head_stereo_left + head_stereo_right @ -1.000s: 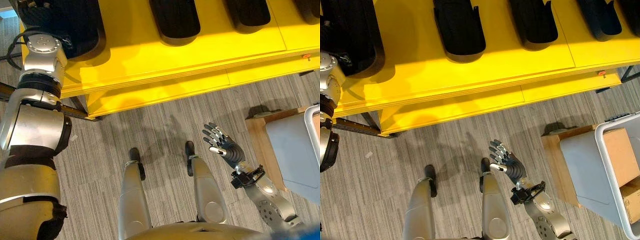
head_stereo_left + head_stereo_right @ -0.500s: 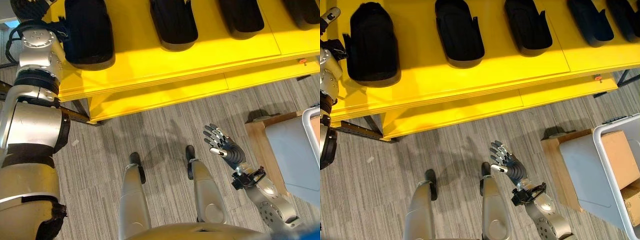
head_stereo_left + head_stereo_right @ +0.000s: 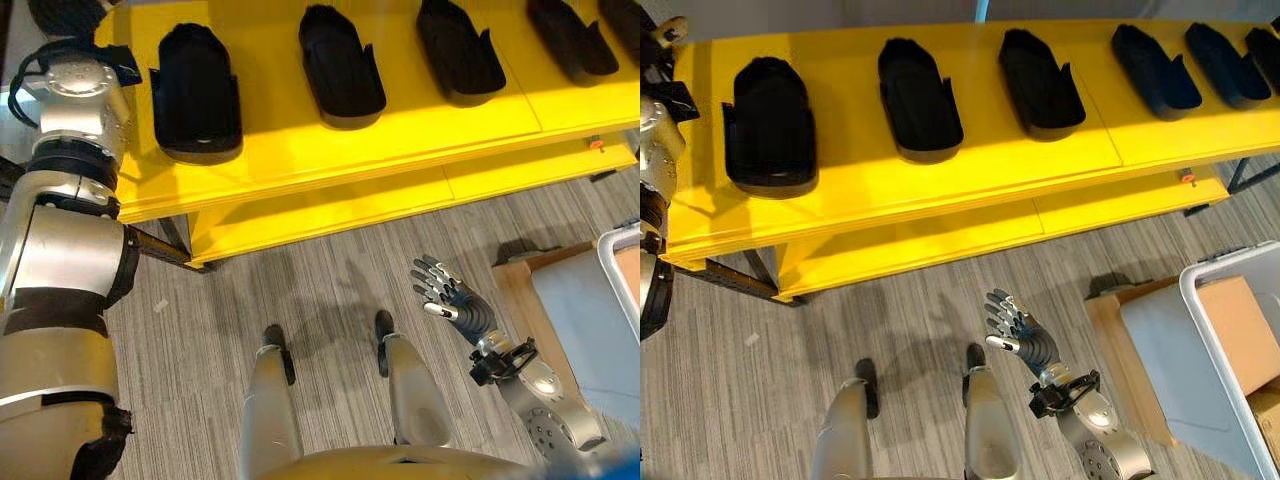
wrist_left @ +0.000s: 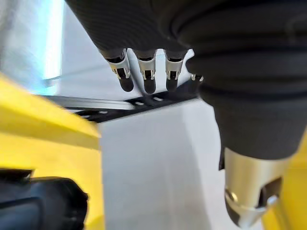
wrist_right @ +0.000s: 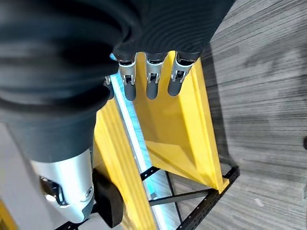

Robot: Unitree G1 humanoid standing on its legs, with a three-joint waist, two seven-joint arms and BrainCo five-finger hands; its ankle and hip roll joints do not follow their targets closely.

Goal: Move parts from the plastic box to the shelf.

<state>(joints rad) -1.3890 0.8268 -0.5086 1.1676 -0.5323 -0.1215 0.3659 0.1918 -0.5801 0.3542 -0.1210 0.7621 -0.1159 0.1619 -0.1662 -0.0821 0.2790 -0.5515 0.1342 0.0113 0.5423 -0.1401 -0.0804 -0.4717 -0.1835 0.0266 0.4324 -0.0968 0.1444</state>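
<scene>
Several black moulded parts lie in a row on top of the yellow shelf (image 3: pixel 940 190); the leftmost part (image 3: pixel 768 125) sits near the shelf's left end, with several more (image 3: pixel 920 100) (image 3: pixel 1040 82) to its right. My left arm reaches up past that left end. In its wrist view my left hand (image 4: pixel 146 76) is open and holds nothing, with a black part (image 4: pixel 38 201) beside it. My right hand (image 3: pixel 1020 330) hangs open over the floor, empty, fingers straight (image 5: pixel 152 76). The plastic box (image 3: pixel 1200 300) stands at the right.
The plastic box rests on a wooden base (image 3: pixel 1110 320) and holds cardboard cartons (image 3: pixel 1240 310). A lower yellow shelf board (image 3: pixel 940 235) sticks out under the top one. Grey striped carpet (image 3: pixel 790 330) lies between shelf and box.
The whole picture has shifted, so the camera has moved and more of the shelf top and its row of parts shows. The right hand stays open over the floor.
</scene>
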